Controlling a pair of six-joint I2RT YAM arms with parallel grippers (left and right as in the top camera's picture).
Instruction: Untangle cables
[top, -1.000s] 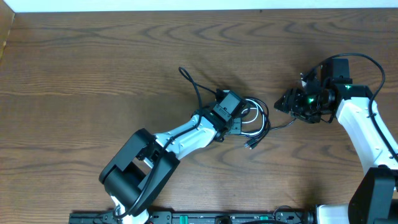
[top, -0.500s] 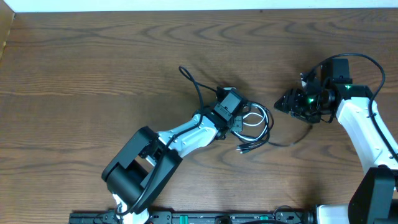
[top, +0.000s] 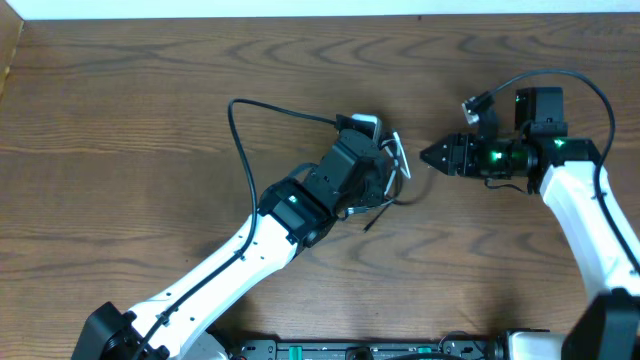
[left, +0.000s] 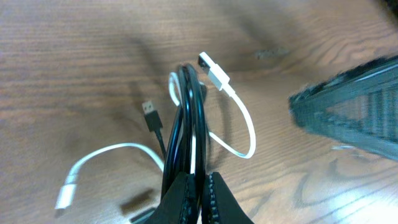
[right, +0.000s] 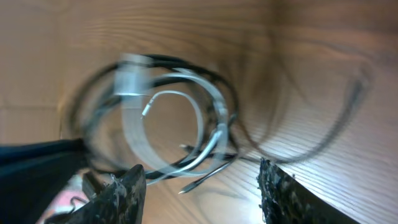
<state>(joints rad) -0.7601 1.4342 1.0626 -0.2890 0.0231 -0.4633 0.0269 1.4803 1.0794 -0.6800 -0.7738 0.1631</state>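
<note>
My left gripper (top: 385, 165) is shut on a coil of the long black cable (top: 232, 120) and the short white cable (top: 402, 160), held above the table's middle. In the left wrist view the jaws (left: 200, 180) pinch the black strands (left: 186, 118). The white cable (left: 245, 124) loops out to the right, its plug at the top. A black plug (left: 151, 115) hangs at the left. My right gripper (top: 430, 158) is open and points left at the coil, close to it. Its wrist view is blurred and shows the white loop (right: 205, 118) ahead of the fingers (right: 199, 186).
The brown wooden table (top: 120, 200) fills the view. A long tail of the black cable arcs out right of the coil over the wood. My right gripper shows as a dark blur (left: 348, 106) in the left wrist view. A white wall edge runs along the back.
My left arm has raised the coil off the table and carried it straight up. The left arm's own cable has swung out left into a wide arc. My right gripper has turned to face the coil.
</note>
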